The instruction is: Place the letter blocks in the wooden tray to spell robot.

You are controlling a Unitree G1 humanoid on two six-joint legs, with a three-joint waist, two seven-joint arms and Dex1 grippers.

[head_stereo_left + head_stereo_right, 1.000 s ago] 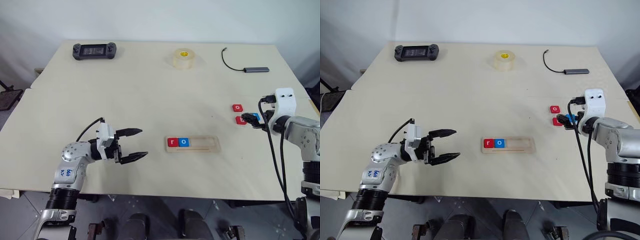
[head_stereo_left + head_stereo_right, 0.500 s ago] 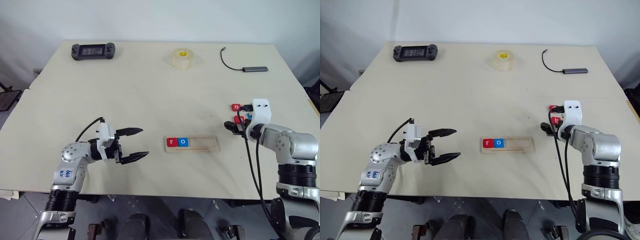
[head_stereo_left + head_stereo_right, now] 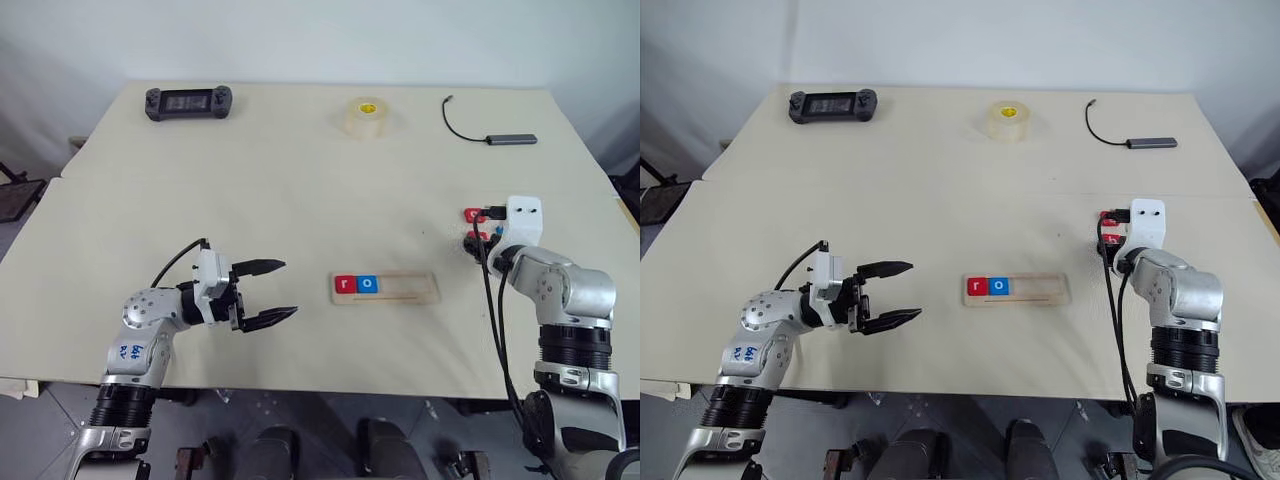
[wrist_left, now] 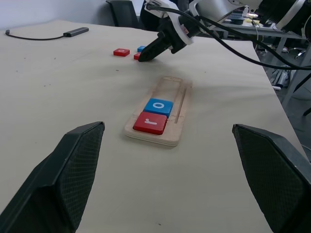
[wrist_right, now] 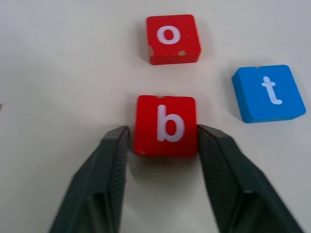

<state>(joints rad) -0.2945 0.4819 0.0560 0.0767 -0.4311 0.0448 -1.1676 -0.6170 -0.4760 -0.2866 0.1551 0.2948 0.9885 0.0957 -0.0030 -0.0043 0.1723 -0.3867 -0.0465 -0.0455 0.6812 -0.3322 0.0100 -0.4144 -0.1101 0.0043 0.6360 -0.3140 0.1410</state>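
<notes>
Red "b" block (image 5: 166,125) sits between the two fingers of the right end effector (image 5: 163,141), right of centre in the head views. The fingers flank its two sides and appear to touch them; whether they have closed firm cannot be told, and the block lies flat on the bench (image 3: 300,180).

Step in hand, as judged: gripping the third letter. The wooden tray (image 3: 385,288), lower centre of the head views, already carries red "r" (image 4: 151,122) and blue "o" (image 4: 158,105) at its left end, with three places bare to their right.

Next move calls for a firm pinch, a clean lift, a carry leftward to the tray, and a set-down just beside the blue "o" with the letter upright.

Red "o" (image 5: 172,38) and blue "t" (image 5: 267,92) lie loose, near the "b" but apart from it.

Left end effector (image 3: 264,292), lower left, hangs spread wide and empty, well apart from the tray.

Writing read: white lowercase r, o, b, o, t on the blocks. Blue marks on the left arm's housing are illegible.
</notes>
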